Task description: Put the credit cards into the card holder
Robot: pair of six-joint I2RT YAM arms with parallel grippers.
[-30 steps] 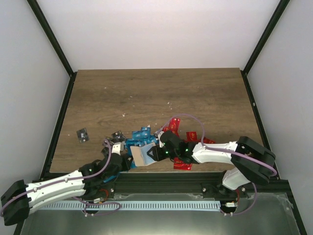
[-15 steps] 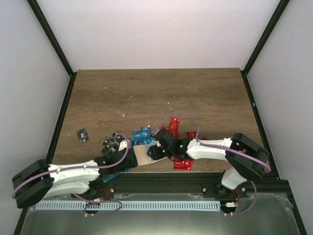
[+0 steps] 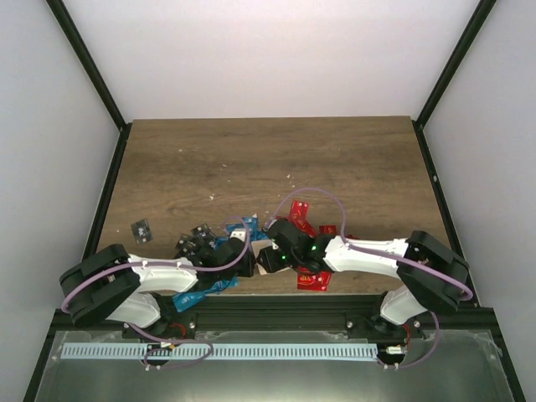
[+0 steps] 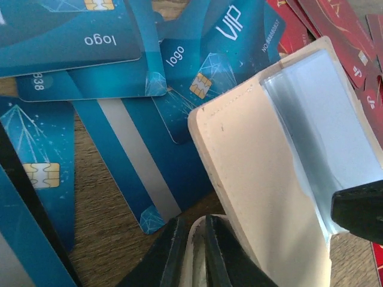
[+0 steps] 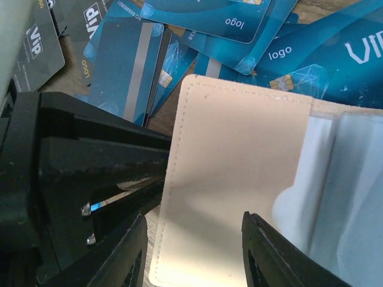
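At centre front | left pincer (image 4: 194, 222) swung inward, pinching card holder (image 4: 251, 179)

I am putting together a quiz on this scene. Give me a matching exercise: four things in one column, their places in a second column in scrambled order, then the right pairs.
Things
1. card holder
2. red cards
3. blue cards
4. lone black card

Places
A. alone near the left edge of the table
B. right of the holder, beside the right arm
C. between the left hand, which pinches its edge, and the open right hand
D. spread on the wood, partly under the holder

Pairs: 1-C, 2-B, 3-D, 4-A
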